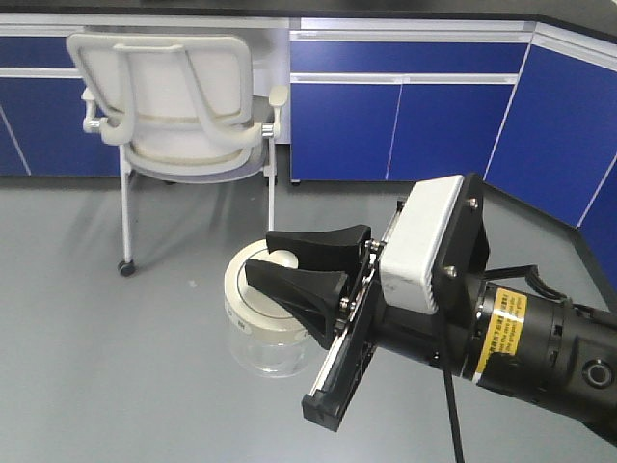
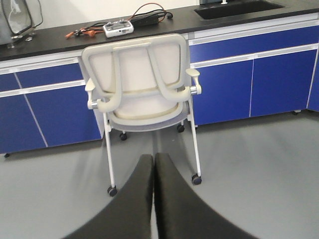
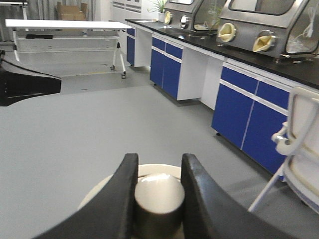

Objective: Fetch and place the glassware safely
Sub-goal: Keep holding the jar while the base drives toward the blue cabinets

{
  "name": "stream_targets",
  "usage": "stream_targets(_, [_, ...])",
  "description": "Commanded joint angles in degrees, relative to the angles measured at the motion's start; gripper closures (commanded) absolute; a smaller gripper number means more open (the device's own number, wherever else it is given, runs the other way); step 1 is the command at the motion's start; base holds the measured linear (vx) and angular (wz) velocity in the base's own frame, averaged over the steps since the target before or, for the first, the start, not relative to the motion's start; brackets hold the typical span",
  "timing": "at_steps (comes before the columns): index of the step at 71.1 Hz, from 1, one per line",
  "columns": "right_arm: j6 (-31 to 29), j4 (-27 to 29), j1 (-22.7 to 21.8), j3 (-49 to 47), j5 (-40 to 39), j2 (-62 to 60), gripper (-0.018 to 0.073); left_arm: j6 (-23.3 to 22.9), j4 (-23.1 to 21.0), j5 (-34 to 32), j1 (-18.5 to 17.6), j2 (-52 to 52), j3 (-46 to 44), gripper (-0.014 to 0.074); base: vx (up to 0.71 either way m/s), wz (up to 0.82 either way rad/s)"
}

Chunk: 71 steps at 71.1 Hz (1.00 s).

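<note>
Where the front view shows the jar (image 1: 258, 342) at lower centre, the right gripper (image 1: 262, 257) is clamped on the knob (image 3: 158, 195) of its cream lid (image 1: 253, 289), one finger (image 3: 119, 199) pressed to each side; the jar hangs above the grey floor (image 1: 96, 367). The left gripper (image 2: 153, 158) is clenched on nothing, its fingers touching; a white chair (image 2: 142, 79) stands before blue cabinets (image 2: 249, 79) in the upper half of its view.
</note>
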Motion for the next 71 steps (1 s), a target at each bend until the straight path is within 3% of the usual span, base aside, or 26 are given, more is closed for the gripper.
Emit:
stream_targets(1, [-0.2,1.9,0.0,-1.8,-4.6,-1.4,0.0563,-0.1,-0.2,-4.0,-0.3,0.6,-1.4,0.0603,0.47,-0.13])
stream_targets(34, [-0.2,1.9,0.0,-1.8,-4.6,-1.4,0.0563,-0.1,-0.2,-4.0,-0.3,0.6,-1.4,0.0603,0.40,-0.37])
stream_targets(71, [-0.2,1.9,0.0,-1.8,-4.6,-1.4,0.0563,-0.1,-0.2,-4.0,-0.3,0.6,-1.4,0.0603,0.27,-0.84])
